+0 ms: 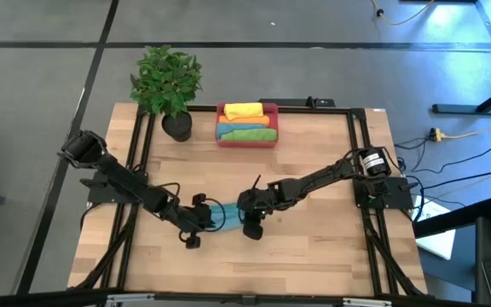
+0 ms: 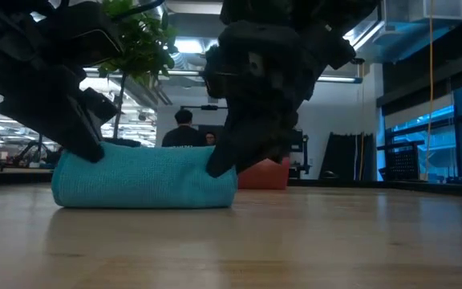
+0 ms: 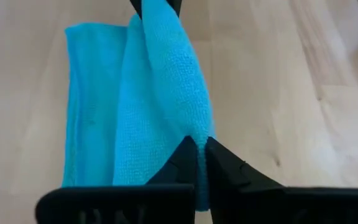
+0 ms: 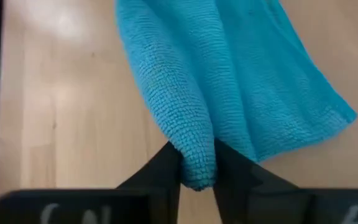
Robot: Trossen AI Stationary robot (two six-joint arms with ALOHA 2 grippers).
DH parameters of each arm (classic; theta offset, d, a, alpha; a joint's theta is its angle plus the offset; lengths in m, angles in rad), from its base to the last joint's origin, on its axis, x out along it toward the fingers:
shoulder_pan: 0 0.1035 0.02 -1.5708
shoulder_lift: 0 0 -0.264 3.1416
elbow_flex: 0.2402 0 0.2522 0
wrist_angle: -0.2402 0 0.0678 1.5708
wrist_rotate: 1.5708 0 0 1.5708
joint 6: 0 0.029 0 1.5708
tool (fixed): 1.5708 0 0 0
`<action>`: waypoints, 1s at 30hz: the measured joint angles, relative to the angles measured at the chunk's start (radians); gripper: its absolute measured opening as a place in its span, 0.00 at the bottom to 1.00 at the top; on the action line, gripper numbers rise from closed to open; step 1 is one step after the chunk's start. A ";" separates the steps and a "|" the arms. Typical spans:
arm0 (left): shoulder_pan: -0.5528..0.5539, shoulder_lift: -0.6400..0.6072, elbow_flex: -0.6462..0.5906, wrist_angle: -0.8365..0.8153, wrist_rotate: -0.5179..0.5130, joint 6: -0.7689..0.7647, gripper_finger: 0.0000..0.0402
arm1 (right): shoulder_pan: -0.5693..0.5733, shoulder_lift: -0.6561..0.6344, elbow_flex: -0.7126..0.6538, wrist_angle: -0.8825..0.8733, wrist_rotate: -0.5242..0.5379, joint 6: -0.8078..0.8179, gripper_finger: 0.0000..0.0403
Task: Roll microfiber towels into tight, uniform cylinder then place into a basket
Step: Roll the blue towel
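A teal-blue towel (image 1: 222,216), partly rolled, lies on the table's middle front; it also shows in the low view (image 2: 143,178). My left gripper (image 1: 209,218) is shut on its left end and my right gripper (image 1: 242,217) is shut on its right end. The red-pink basket (image 1: 246,139) stands at the back with a yellow towel (image 1: 244,110), an orange towel (image 1: 261,121), a green towel (image 1: 247,133) and a bit of blue in it. My left gripper pinches the rolled fold at the towel's left end (image 3: 190,134) between its two fingers, coming slanting down from the table's left. The towel rests on the table. My right gripper pinches the rolled fold at the towel's right end (image 4: 194,158) between its two fingers, slanting down from the right. The towel's flat part (image 4: 303,106) lies spread on the wood beside the roll.
A potted plant (image 1: 169,85) in a black pot stands at the back left beside the basket. Black rails (image 1: 358,153) run along the table's sides. A person (image 2: 183,132) shows in the room beyond the table.
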 joint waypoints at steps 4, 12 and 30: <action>0.004 -0.002 0.000 0.003 0.035 -0.040 0.01 | 0.013 -0.016 0.000 0.004 -0.018 -0.074 0.28; 0.014 -0.008 0.000 0.007 0.077 -0.090 0.00 | 0.044 -0.111 0.002 -0.024 0.037 -0.148 0.39; -0.016 -0.146 -0.307 0.413 0.014 -0.373 0.00 | 0.140 -0.160 0.001 0.113 0.233 -0.326 0.41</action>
